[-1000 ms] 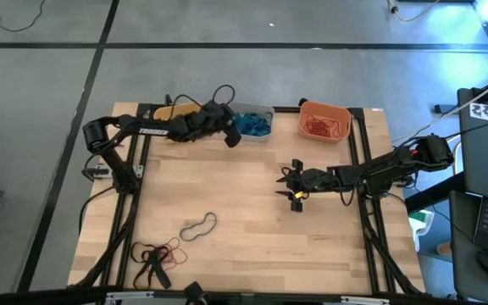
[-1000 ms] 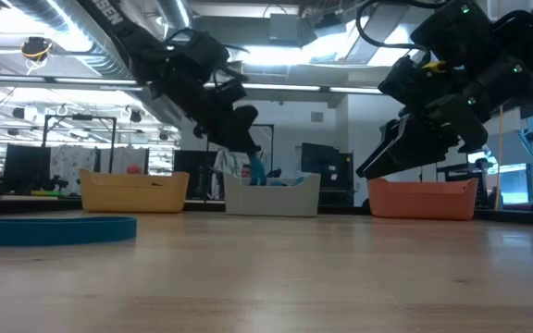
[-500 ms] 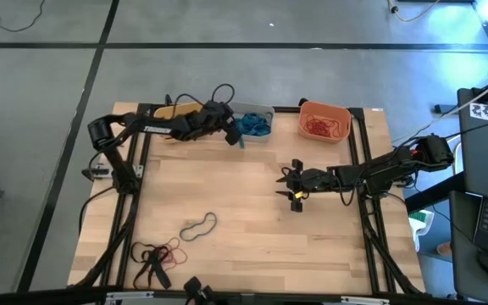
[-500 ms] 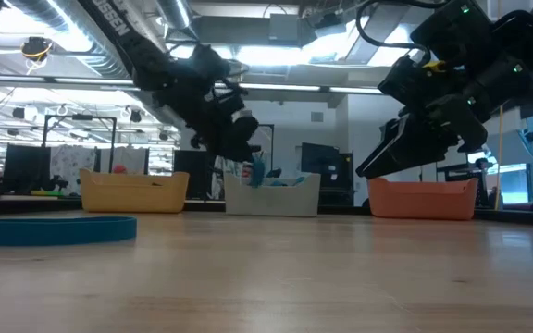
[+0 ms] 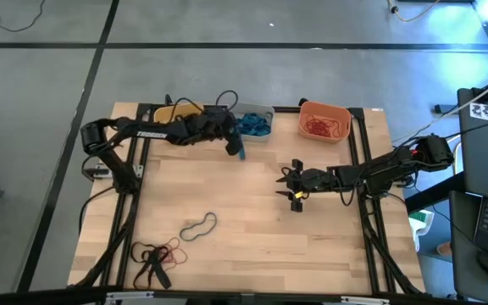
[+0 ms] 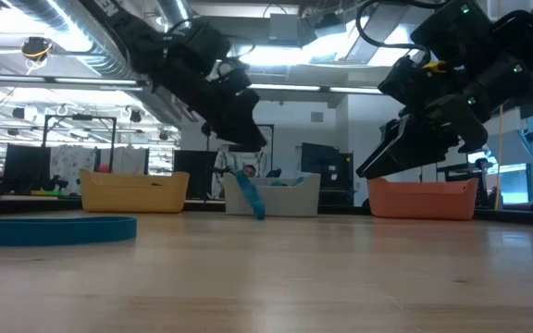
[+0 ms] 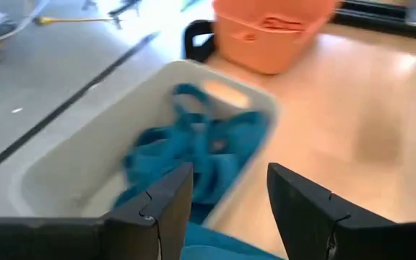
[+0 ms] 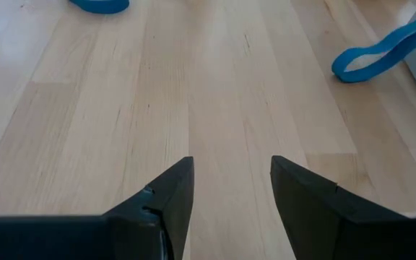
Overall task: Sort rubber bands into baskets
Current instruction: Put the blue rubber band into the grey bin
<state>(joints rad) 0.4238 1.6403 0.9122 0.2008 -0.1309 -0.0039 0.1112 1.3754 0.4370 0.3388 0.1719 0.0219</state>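
Three baskets stand along the table's far edge: yellow, pale grey with blue rubber bands in it, and orange with red ones. My left gripper hangs open just above the grey basket's near left corner. One blue band leans against that basket's near wall from outside, its lower end on the table. My right gripper waits open above the table's middle right, holding nothing. A black band and a red-and-black heap lie near the front left.
Another blue band lies flat near the table's front edge. Black frame rails run along the table's left and right sides. Bare wood stretches between the baskets and the loose bands.
The blue band that hung below my left gripper over the grey basket's corner has dropped. It now leans on the basket's outer wall with its end on the table. My left gripper has dipped a little, then risen and drawn slightly toward the near edge.
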